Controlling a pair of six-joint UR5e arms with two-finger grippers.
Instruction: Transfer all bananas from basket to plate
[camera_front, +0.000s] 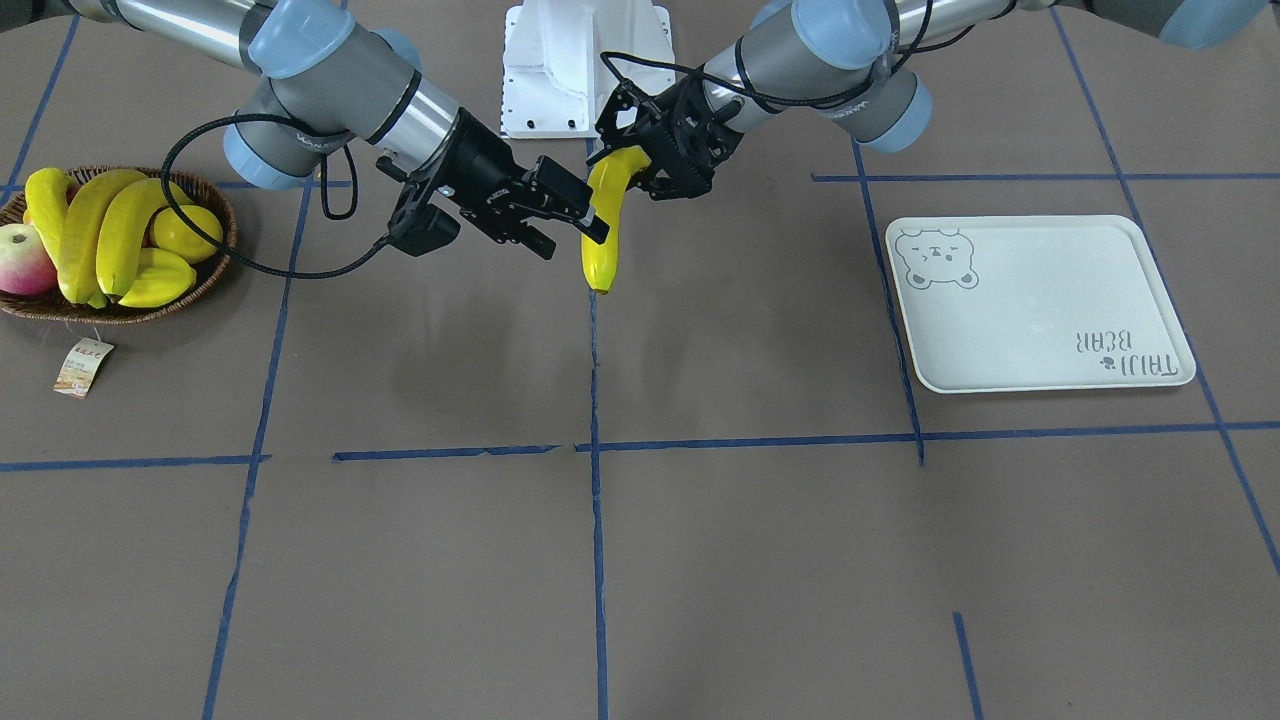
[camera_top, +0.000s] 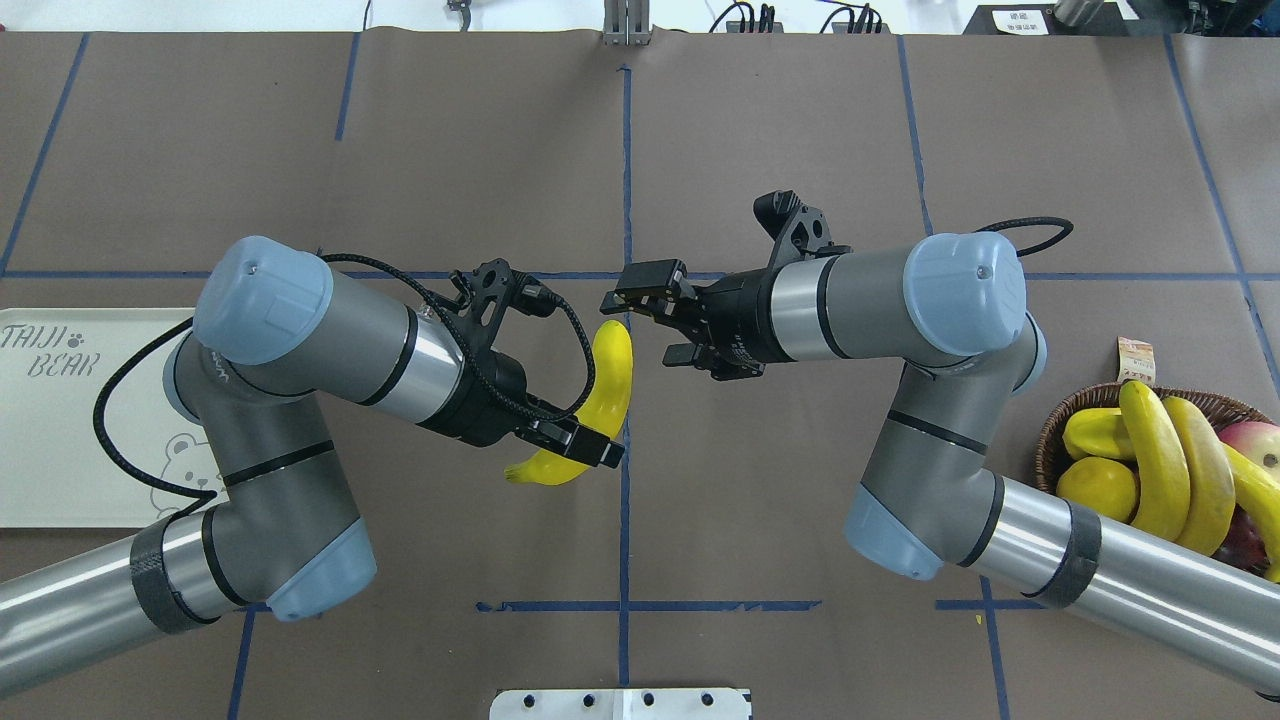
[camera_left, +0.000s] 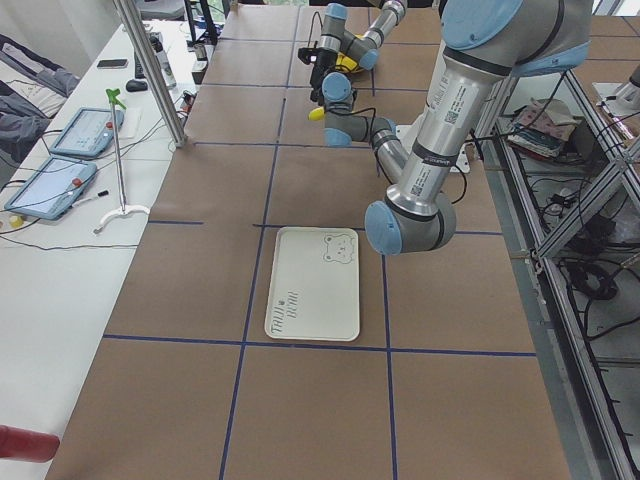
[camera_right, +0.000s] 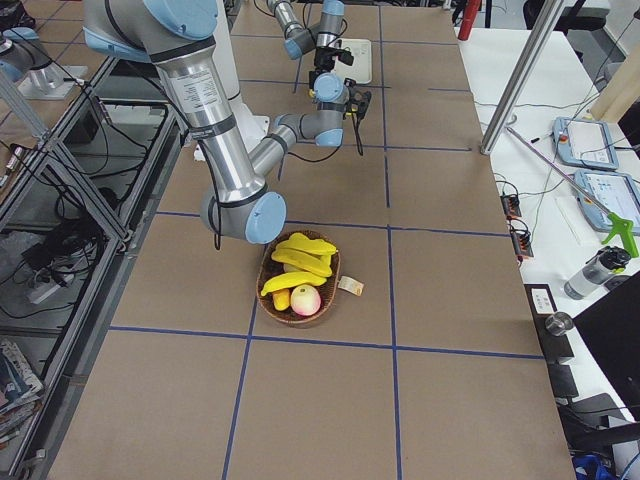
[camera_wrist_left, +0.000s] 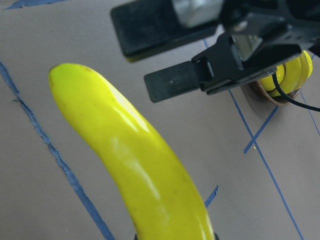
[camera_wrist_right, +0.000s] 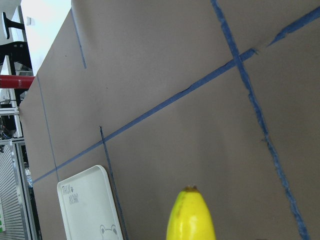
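Observation:
My left gripper (camera_front: 640, 172) (camera_top: 590, 446) is shut on a yellow banana (camera_front: 603, 240) (camera_top: 610, 385) and holds it above the table's middle. The banana fills the left wrist view (camera_wrist_left: 140, 175); its tip shows in the right wrist view (camera_wrist_right: 190, 217). My right gripper (camera_front: 575, 238) (camera_top: 640, 322) (camera_wrist_left: 132, 57) is open and empty, close beside the banana's free end and apart from it. Three more bananas (camera_front: 95, 235) (camera_top: 1160, 460) lie in the wicker basket (camera_front: 226, 250) (camera_top: 1050, 440). The off-white plate (camera_front: 1040, 300) (camera_top: 60, 440) (camera_wrist_right: 90, 205) holds nothing.
The basket also holds an apple (camera_front: 20, 260), a lemon (camera_front: 188, 230) and a starfruit (camera_front: 160, 280). Its paper tag (camera_front: 83, 365) lies on the table beside it. The white robot base (camera_front: 585, 70) stands at the table's edge. Blue tape lines cross the brown table.

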